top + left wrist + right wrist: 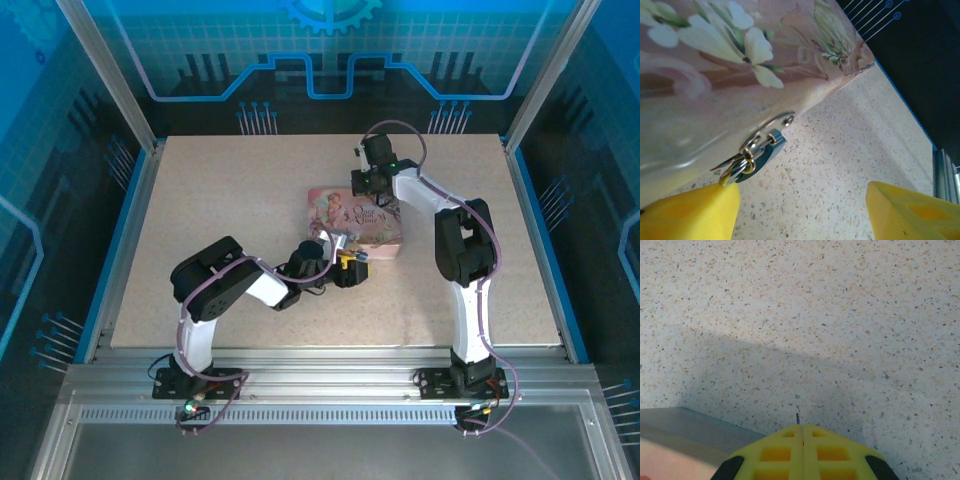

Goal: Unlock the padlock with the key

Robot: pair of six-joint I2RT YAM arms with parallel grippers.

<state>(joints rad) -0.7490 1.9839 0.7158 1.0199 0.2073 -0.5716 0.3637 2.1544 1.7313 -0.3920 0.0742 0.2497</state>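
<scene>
We see a pink box [350,215] with printed flowers lying flat near the middle of the speckled table [230,190]. Blue panels [330,50] stand around it.

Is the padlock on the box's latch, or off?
On: the padlock hangs from the metal latch of the pink box. Whether it is locked, I cannot tell.

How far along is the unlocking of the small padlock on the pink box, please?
Done: nothing visibly; the small bluish metal padlock hangs on the pink printed box's clasp. In hand: the open left gripper hovers by the padlock; the shut right gripper has a thin sliver, possibly the key, poking from its tips. Left: inserting, turning it.
</scene>
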